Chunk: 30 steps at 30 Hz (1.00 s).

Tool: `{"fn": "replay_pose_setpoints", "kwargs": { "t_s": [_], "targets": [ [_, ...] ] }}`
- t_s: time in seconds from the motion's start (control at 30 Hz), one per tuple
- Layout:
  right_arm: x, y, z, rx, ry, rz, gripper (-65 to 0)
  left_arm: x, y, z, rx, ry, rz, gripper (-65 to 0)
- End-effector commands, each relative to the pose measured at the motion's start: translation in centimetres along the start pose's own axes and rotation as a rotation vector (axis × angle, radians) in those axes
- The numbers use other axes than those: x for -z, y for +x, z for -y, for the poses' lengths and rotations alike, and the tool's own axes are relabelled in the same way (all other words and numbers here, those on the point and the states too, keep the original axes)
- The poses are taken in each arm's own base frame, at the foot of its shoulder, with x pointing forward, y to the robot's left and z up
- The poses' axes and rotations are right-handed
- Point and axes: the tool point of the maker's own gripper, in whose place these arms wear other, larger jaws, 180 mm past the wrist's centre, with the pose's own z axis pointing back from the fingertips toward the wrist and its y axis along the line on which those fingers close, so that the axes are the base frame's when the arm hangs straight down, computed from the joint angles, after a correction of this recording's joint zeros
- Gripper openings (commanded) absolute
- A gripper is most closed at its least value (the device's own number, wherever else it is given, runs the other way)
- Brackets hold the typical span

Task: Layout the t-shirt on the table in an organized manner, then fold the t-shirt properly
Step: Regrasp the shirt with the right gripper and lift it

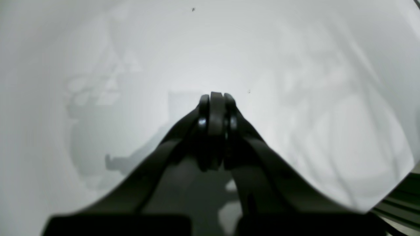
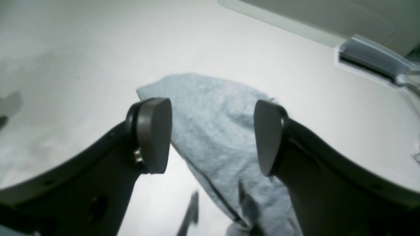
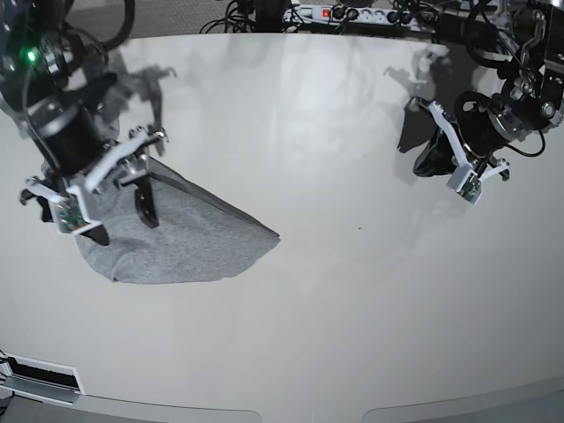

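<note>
The heather-grey t-shirt [image 3: 185, 238] lies bunched in a rough wedge on the left side of the white table [image 3: 335, 300], with no lettering showing. My right gripper [image 3: 122, 220] hovers over the shirt's left part, open. In the right wrist view its pads [image 2: 154, 134] stand wide apart above a fold of the t-shirt [image 2: 210, 108], and nothing is held between them. A dark hem edge runs along the fabric below. My left gripper [image 3: 430, 152] hangs over the bare table at the far right, shut with nothing in it. The left wrist view shows that gripper [image 1: 216, 98] over the empty table [image 1: 295, 65].
A power strip and cables [image 3: 352, 13] line the table's back edge. A white slotted fixture [image 3: 40, 377] sits at the front left corner, and the same fixture [image 2: 370, 59] appears in the right wrist view. The table's curved front edge [image 3: 291, 412] runs along the bottom.
</note>
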Motion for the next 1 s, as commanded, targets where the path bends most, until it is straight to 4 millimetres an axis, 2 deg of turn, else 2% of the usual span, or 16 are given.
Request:
{"fn": "replay_pose_setpoints", "kwargs": {
  "t_s": [0.0, 0.1, 0.17, 0.33, 0.47, 0.5, 0.53, 0.57, 0.6, 0.63, 0.7, 0.77, 0.87, 0.93, 0.97],
  "targets": [
    [0.9, 0.2, -0.1, 0.001, 0.016, 0.014, -24.8, -0.4, 1.3, -0.4, 0.013, 0.004, 0.043, -65.0],
    [4.7, -2.7, -1.2, 0.013, 0.093, -0.073, -24.8, -0.4, 1.3, -0.4, 0.013, 0.004, 0.043, -65.0],
    [7.0, -4.1, -1.3, -0.014, 0.102, -0.128, -24.8, -0.3, 1.3, -0.4, 0.013, 0.004, 0.044, -65.0],
    [11.9, -7.4, 0.9, -0.139, 0.004, -0.26, -24.8, -0.4, 1.3, -0.4, 0.013, 0.004, 0.043, -65.0],
    [14.2, -11.0, 3.0, -0.116, -0.062, -0.396, -24.9, -0.3, 1.3, -0.5, 0.013, 0.005, 0.043, -65.0],
    [14.5, -11.8, 3.3, -0.111, -0.066, -0.431, -27.3, -0.3, 1.3, -0.5, 0.013, 0.005, 0.043, -65.0],
    [14.8, -12.4, 3.6, -0.105, -0.069, -0.462, -33.0, -0.3, 1.3, -0.5, 0.013, 0.005, 0.043, -65.0],
    [15.0, -12.6, 3.9, -0.107, -0.065, -0.478, -41.5, -0.3, 1.3, -0.4, 0.014, 0.004, 0.043, -65.0],
    [15.3, -12.4, 3.9, -0.116, -0.051, -0.48, -52.8, -0.3, 1.3, -0.5, 0.013, 0.005, 0.043, -65.0],
    [15.5, -12.0, 3.9, -0.125, -0.04, -0.472, -64.2, -0.4, 1.3, -0.4, 0.013, 0.004, 0.043, -65.0],
    [15.9, -10.0, 3.9, -0.141, -0.03, -0.432, -65.0, -0.4, 1.3, -0.5, 0.014, 0.005, 0.043, -65.0],
    [15.9, -6.7, 3.3, -0.146, -0.013, -0.345, -65.0, -0.4, 1.3, -0.4, 0.013, 0.004, 0.042, -65.0],
    [14.8, 0.3, 1.0, -0.131, 0.069, -0.158, -65.0, -0.4, 1.0, -0.2, 0.012, -0.003, 0.035, -65.0],
    [13.0, 5.3, -1.0, -0.115, 0.162, -0.023, -65.0, -0.4, 0.9, -0.1, 0.012, -0.007, 0.033, -65.0],
    [11.9, 7.0, -1.7, -0.12, 0.206, 0.022, -65.0, -0.4, 0.8, -0.1, 0.012, -0.007, 0.032, -65.0]
  ]
}}
